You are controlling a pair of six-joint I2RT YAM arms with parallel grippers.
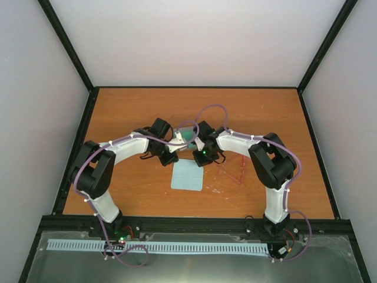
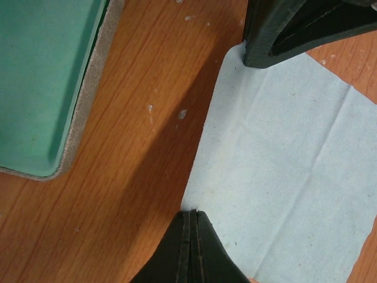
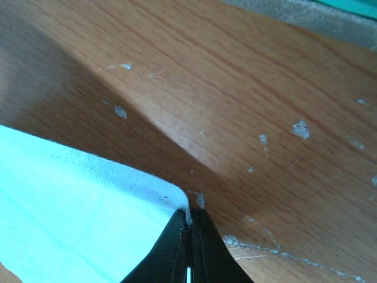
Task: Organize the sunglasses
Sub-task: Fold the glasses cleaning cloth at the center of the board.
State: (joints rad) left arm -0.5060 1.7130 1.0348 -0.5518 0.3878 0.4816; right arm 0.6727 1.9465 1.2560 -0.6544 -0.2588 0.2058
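The red wire-frame sunglasses (image 1: 233,171) lie on the table to the right of the light blue cloth (image 1: 187,175), below my right forearm. The open grey case with teal lining (image 1: 187,135) lies just behind the cloth. My left gripper (image 2: 192,213) is shut on the cloth's (image 2: 283,165) far-left corner. My right gripper (image 3: 189,213) is shut on the cloth's (image 3: 76,206) far-right corner, with a sliver of fabric between the fingertips. In the top view both grippers, left (image 1: 171,154) and right (image 1: 200,157), meet at the cloth's far edge. The sunglasses are out of both wrist views.
The case's rim (image 2: 82,112) lies to the left in the left wrist view, and its grey edge (image 3: 306,16) crosses the top of the right wrist view. The right gripper's black body (image 2: 294,29) shows in the left wrist view. Black frame rails border the wooden table (image 1: 129,112).
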